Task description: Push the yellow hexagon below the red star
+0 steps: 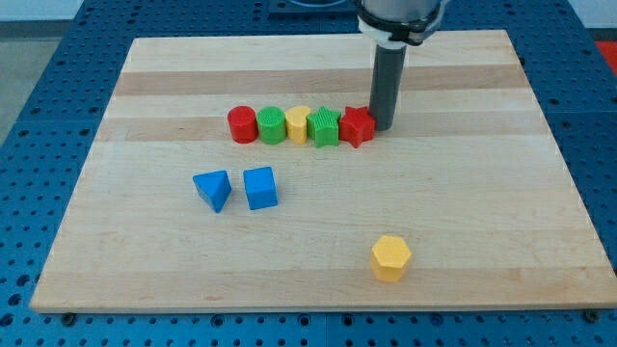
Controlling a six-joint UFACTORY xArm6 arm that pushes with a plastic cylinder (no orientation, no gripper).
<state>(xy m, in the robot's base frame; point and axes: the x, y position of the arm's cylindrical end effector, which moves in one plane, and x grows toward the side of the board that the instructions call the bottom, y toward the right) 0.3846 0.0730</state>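
Blocks crowd a row just left of my tip [383, 127]: red cylinder [242, 124], green cylinder [272, 125], yellow block [298, 123], green ribbed block [325, 127], red star [358, 126] touching the tip. No jaws: bare rod holds nothing. Yellow hexagon [390, 257] lies well below, alone on the wooden surface [482, 183].

A pale wooden board [318, 260] lies on a blue perforated table [39, 106]; even lighting.

hexagon [390, 257] below row, star [358, 126] row's right
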